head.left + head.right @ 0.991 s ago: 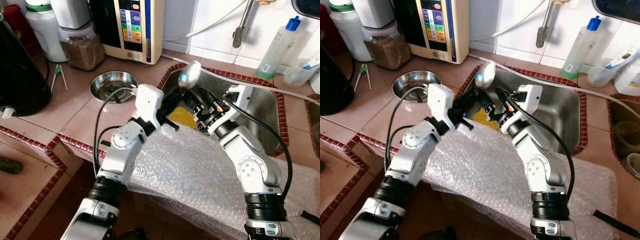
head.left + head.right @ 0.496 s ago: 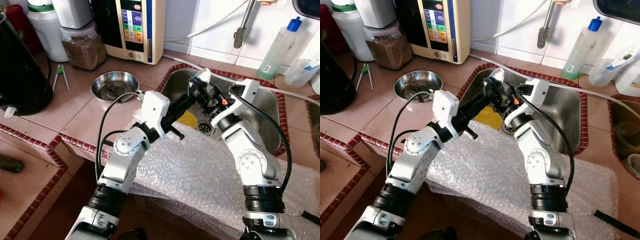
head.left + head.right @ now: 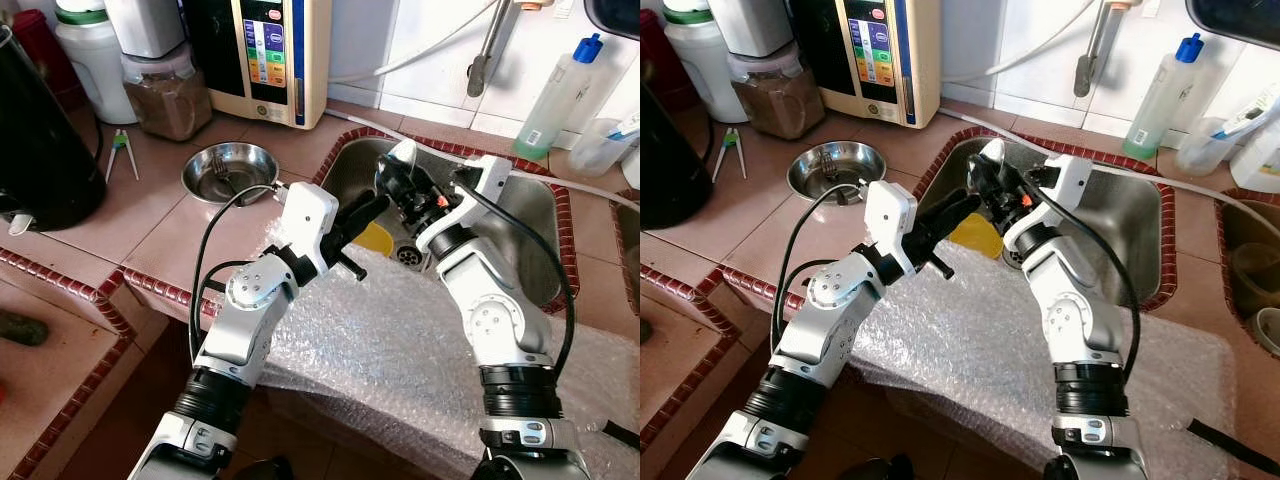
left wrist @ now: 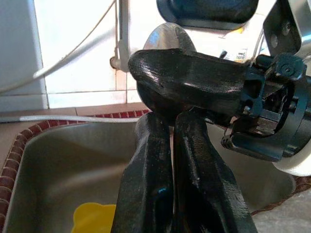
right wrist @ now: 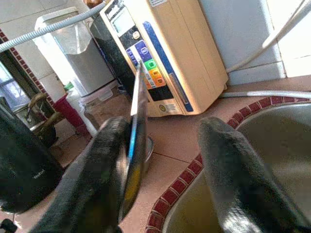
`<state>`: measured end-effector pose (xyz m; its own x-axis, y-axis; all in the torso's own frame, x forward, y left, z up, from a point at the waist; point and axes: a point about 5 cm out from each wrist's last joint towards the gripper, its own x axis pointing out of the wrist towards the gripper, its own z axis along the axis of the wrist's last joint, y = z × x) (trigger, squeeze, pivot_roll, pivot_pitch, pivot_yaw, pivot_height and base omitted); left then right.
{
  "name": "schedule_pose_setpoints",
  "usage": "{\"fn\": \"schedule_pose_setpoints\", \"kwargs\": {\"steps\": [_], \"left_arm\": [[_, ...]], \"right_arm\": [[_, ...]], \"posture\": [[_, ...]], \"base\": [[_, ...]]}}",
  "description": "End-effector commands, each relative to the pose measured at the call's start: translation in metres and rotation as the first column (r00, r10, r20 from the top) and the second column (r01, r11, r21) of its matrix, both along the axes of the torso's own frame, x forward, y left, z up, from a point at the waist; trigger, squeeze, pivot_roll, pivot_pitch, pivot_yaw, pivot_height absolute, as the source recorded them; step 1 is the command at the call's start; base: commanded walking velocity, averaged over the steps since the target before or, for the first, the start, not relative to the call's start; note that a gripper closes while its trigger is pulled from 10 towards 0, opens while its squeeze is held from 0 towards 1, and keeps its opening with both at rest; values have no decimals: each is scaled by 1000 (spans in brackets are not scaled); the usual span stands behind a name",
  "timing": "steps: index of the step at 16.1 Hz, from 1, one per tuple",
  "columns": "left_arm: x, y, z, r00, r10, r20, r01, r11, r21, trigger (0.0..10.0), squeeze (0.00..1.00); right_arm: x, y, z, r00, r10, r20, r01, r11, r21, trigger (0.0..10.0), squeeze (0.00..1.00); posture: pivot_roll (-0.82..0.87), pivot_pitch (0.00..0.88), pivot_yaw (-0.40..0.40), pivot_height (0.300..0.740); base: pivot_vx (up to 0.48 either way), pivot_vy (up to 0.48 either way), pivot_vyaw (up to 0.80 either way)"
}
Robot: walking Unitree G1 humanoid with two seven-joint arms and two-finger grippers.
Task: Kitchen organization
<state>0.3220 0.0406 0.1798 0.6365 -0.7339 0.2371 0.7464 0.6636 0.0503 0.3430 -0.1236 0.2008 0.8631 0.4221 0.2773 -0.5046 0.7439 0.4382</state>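
A metal spoon (image 3: 401,155) is held up over the left part of the steel sink (image 3: 520,215), bowl end upward. My left gripper (image 3: 368,207) reaches in from the counter side, its two black fingers (image 4: 155,160) pressed together below the spoon's bowl (image 4: 163,35), shut on nothing. My right gripper (image 3: 400,188) meets it from the sink side. Its fingers stand apart in the right wrist view, and the spoon (image 5: 136,127) lies edge-on against one finger (image 5: 99,179). A yellow piece (image 3: 373,238) lies on the sink floor beside the drain.
Bubble wrap (image 3: 400,350) covers the counter's front edge under both arms. A steel bowl (image 3: 228,168) holding a fork sits left of the sink. Behind stand a water purifier (image 3: 270,50), a jar of brown powder (image 3: 160,92), a black kettle (image 3: 35,140), a tap (image 3: 485,50) and a soap bottle (image 3: 555,95).
The spoon has moved right, from above the sink's left rim to over the basin. My right gripper moved only a little and now brackets the spoon.
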Motion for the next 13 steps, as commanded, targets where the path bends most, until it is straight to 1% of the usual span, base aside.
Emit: {"fn": "schedule_pose_setpoints", "kwargs": {"steps": [1, 8, 10, 12, 13], "left_arm": [[-2, -2, 9, 999, -23, 46, 23, 1000, 6, 0, 0], [1, 2, 9, 999, 3, 48, -4, 1000, 14, 0, 0], [3, 5, 9, 998, 25, 51, -27, 999, 24, 0, 0], [5, 8, 9, 998, 37, 51, -38, 999, 28, 0, 0], [6, 9, 8, 999, 36, 39, -37, 999, 25, 3059, 0]], "right_arm": [[4, -16, 6, 995, -100, 11, 100, 995, 10, 0, 0], [6, -18, 4, 993, -119, 7, 119, 993, 15, 0, 0], [9, -23, 6, 983, -186, 14, 186, 983, 0, 0, 0], [12, -25, 6, 977, -211, 9, 211, 977, -5, 0, 0], [13, -25, 6, 976, -218, 6, 218, 976, -5, 0, 0]], "posture": [[-33, 76, 23, 740], [-27, 80, 20, 740], [-18, 77, 17, 740], [-15, 76, 15, 740], [-14, 76, 15, 740]], "base": [[0, 0, 0], [0, 0, 0], [0, 0, 0], [0, 0, 0], [0, 0, 0]]}}
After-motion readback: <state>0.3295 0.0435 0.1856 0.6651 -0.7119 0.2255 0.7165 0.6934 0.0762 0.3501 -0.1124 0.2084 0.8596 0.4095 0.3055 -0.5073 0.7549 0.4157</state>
